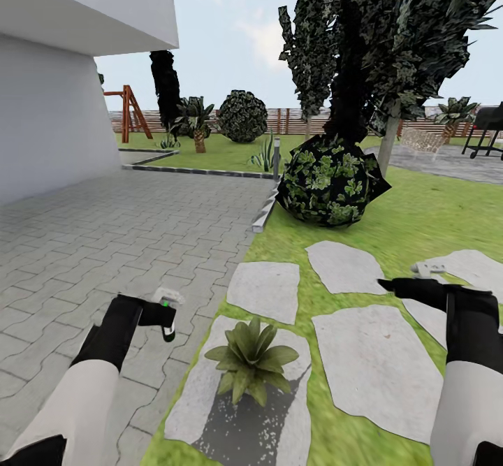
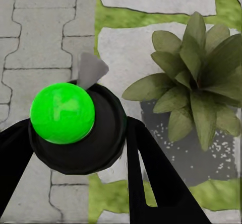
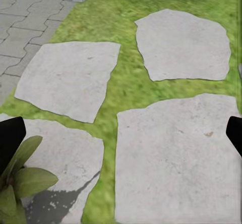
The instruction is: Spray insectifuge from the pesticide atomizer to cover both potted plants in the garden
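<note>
Head view: the left gripper (image 1: 166,312) holds the pesticide atomizer (image 1: 168,304), its fingers closed round the bottle over the grey paving (image 1: 105,235) at the near left. The green round top sits uppermost, so the bottle's long axis looks roughly upright, though the body is mostly hidden by the fingers. One potted plant (image 1: 250,358) stands on a near stone slab (image 1: 209,389) just to the right of that gripper and slightly nearer the robot. That is the relation the spraying turns on: the nozzle would have to face right and a little down toward the leaves, and the left arm is plainly the nearer one. The right gripper (image 1: 391,286) hangs over the slabs at the right, well apart from the plant; whether it is spread or closed cannot be told here.

Left wrist view: a bright green round end of the atomizer (image 2: 62,113) sits between the dark fingers (image 2: 151,178), with the plant (image 2: 194,78) beside it over a speckled dark patch on the slab.

Right wrist view: the fingers (image 3: 11,138) stand wide apart at both edges with nothing between them, above bare slabs (image 3: 176,158) and grass (image 3: 118,83); a few leaves of the plant (image 3: 22,178) enter at one corner.
</note>
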{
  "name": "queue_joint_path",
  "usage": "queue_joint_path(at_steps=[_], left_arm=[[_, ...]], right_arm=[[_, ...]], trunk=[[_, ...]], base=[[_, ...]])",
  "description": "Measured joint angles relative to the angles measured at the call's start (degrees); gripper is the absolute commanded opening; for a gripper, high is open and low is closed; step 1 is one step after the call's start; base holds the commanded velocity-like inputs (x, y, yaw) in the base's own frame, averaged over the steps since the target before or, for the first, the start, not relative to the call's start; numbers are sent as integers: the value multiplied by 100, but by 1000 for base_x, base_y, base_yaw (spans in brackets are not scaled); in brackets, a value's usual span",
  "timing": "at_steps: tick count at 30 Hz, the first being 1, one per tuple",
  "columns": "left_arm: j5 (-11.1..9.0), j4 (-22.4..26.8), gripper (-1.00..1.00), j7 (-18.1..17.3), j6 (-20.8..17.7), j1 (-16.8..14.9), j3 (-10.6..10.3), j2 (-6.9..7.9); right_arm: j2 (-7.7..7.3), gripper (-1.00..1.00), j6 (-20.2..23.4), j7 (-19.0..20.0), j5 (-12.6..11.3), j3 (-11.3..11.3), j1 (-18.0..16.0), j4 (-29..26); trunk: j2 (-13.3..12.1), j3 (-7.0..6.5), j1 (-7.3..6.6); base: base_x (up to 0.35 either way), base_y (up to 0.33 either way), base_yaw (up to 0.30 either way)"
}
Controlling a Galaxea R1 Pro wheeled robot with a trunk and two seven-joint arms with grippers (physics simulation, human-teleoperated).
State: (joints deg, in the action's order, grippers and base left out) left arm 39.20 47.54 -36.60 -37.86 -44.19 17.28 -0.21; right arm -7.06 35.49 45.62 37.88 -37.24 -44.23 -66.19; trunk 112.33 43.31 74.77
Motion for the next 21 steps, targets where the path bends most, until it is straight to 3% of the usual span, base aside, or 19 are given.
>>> queue_joint_path(at_steps=[14,21], left_arm=[[-8,2,-100,-17,4,208,-3,-3],[-11,4,-100,-33,-2,213,7,-2]], right_arm=[[1,100,51,-13,-11,17,1,-3],[1,100,512,-16,-8,15,1,-1]], trunk=[[0,-1,0],[0,-10,-2]], base=[[0,0,-21],[104,75,-102]])
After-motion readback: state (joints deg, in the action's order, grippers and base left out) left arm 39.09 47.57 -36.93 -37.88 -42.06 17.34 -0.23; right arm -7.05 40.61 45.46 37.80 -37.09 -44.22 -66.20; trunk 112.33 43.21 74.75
